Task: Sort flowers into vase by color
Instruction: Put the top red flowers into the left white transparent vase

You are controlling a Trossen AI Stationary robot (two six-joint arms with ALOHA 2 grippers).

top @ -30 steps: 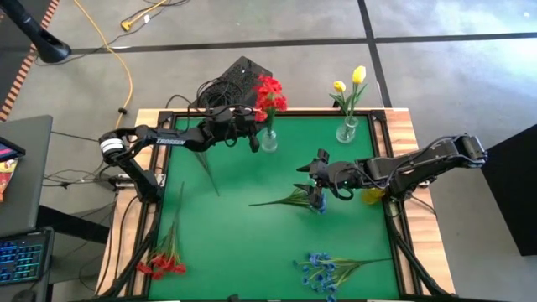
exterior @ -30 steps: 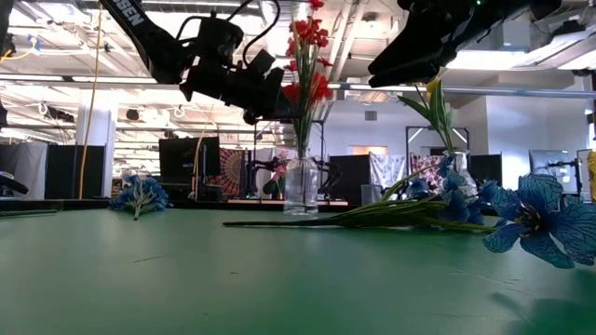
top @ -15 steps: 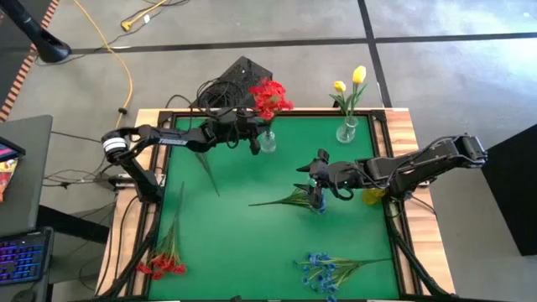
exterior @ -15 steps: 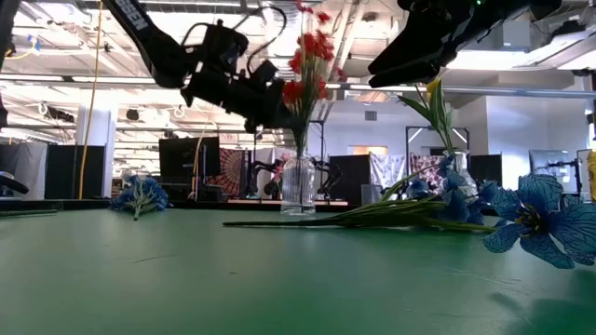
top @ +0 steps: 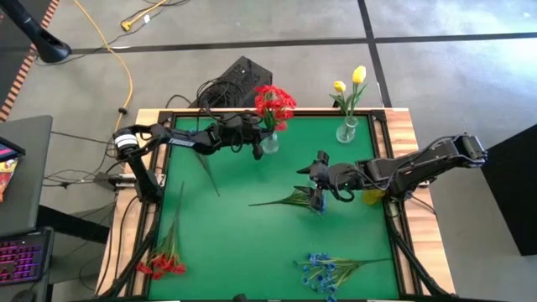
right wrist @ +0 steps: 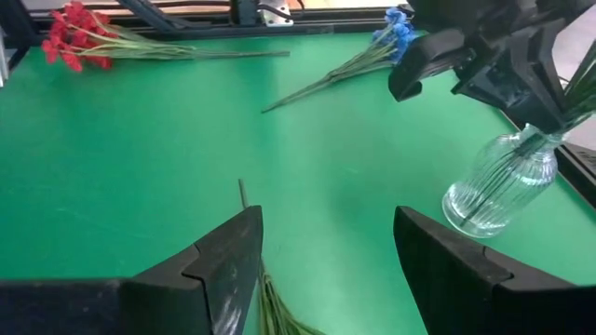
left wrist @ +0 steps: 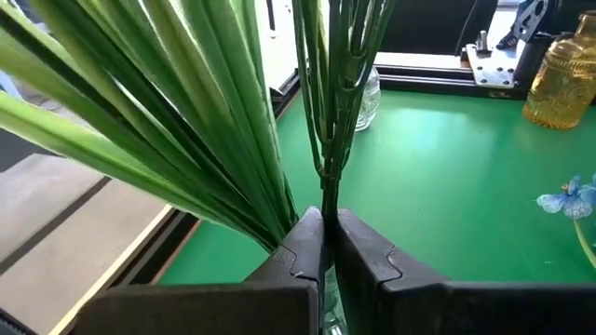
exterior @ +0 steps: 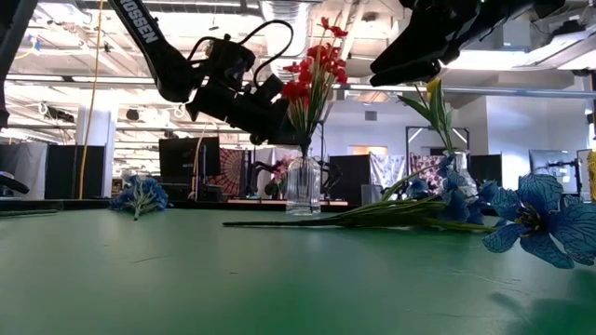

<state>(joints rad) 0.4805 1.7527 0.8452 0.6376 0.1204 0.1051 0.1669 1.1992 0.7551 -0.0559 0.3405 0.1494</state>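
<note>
Now, red flowers (top: pixel 273 101) — stems in left pincer (top: pixel 257 148), lowered into vase (top: pixel 268 143)

Green table mat (top: pixel 243 226) framed in pale wood (top: pixel 405 126), set on a grey concrete floor (top: pixel 453 75). Yellow cable (top: pixel 127 80) trailing across that floor beyond the table's far left corner. Black box (top: pixel 243 71) with tangled dark cords (top: pixel 210 88) just behind the far edge. Desk with a lit keyboard (top: pixel 21 256) off to the left side. Amber glass bottle (left wrist: pixel 559 84) standing at the mat's edge in the left wrist view. Across the table in the low view, dark monitors (exterior: pixel 182 158) and bright ceiling lights (exterior: pixel 56 37) in an open workshop.
</note>
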